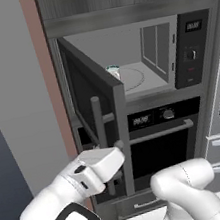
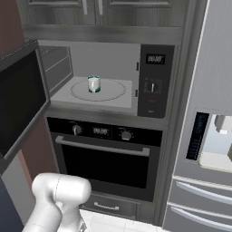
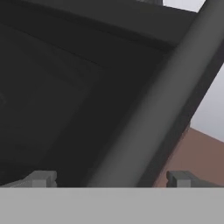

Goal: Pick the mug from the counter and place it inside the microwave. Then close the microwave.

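One mug stands upright on the round turntable inside the microwave, just left of the middle of the plate in the right base view. From the left base view, the mug is half hidden: the edge of the open door cuts off its left and lower part, leaving a pale top with a teal rim visible.

My claw sits at the door's vertical bar handle. In the hand view, my two fingertips stand wide apart at the bottom edge, with the bar rising between them toward 1 o'clock. Neither tip touches the bar; the grey band cuts off their bases.

In the left base view, my wrist covers the lower handle at 7 o'clock of the door, and the fingers themselves are hidden behind it.

The door stands well open, its left edge cut off by the frame in the right base view. Below the microwave sits the oven; a fridge stands at 3 o'clock, partly out of frame.
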